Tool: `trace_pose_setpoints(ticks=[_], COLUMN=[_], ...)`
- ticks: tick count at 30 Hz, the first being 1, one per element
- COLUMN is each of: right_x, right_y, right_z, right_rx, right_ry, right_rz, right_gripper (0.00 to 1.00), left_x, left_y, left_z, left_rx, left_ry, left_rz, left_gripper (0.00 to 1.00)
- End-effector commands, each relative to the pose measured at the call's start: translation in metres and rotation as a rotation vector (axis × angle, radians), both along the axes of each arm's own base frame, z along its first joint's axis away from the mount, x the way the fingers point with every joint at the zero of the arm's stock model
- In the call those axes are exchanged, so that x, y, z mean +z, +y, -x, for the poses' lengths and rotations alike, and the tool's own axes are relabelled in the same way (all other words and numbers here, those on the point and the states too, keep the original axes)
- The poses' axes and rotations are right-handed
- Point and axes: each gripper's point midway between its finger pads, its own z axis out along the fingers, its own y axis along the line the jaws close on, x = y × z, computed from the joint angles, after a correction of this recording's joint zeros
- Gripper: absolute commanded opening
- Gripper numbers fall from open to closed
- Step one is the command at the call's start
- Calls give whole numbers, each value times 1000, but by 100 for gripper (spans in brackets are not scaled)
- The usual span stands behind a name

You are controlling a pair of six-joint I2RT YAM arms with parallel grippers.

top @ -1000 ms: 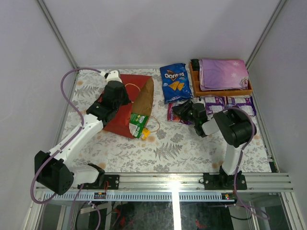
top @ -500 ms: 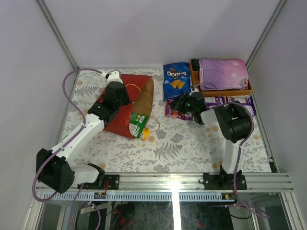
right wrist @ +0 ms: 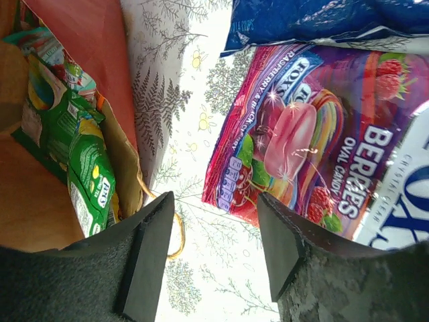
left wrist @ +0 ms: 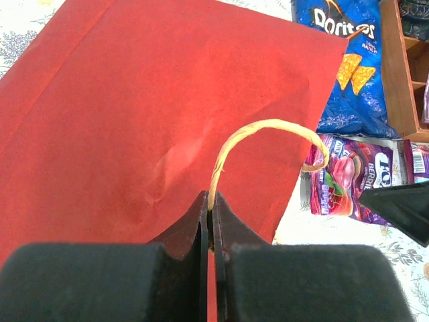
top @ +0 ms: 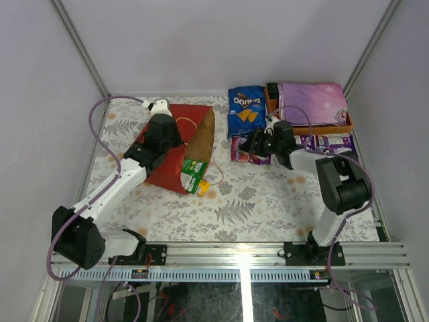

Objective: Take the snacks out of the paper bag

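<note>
The right gripper [right wrist: 213,228] hung with jaws apart and empty just over the Fox's candy pack [right wrist: 295,147], which lay flat beside the Doritos bag [right wrist: 322,20]. Off to its side, a green packet [right wrist: 84,168] sat in the mouth of the paper bag [left wrist: 134,100], whose handle [left wrist: 268,127] the left gripper [left wrist: 209,201] pinched tight. Rising clear before swinging to that mouth would likely avoid dragging the pack.

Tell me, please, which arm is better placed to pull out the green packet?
Right: the right gripper is open and empty, facing the green packet in the paper bag; the left gripper is shut on the handle.
</note>
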Motion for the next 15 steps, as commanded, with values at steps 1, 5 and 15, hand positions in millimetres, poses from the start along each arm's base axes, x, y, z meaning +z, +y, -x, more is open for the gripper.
trace_pose_setpoints(ticks=[1, 5, 15], right_x=[4, -26, -52], right_y=[-20, -36, -65], right_z=[-5, -4, -9], right_rx=[-64, -112, -176], right_ry=[-40, 47, 95], right_rz=[8, -98, -130], right_gripper=[58, 44, 42], left_x=[6, 5, 5], left_y=[-3, -3, 0], left_z=[-10, -10, -10], left_rx=[-7, -6, 5], left_ry=[-42, -38, -37], left_rz=[16, 11, -1], left_gripper=[0, 0, 0])
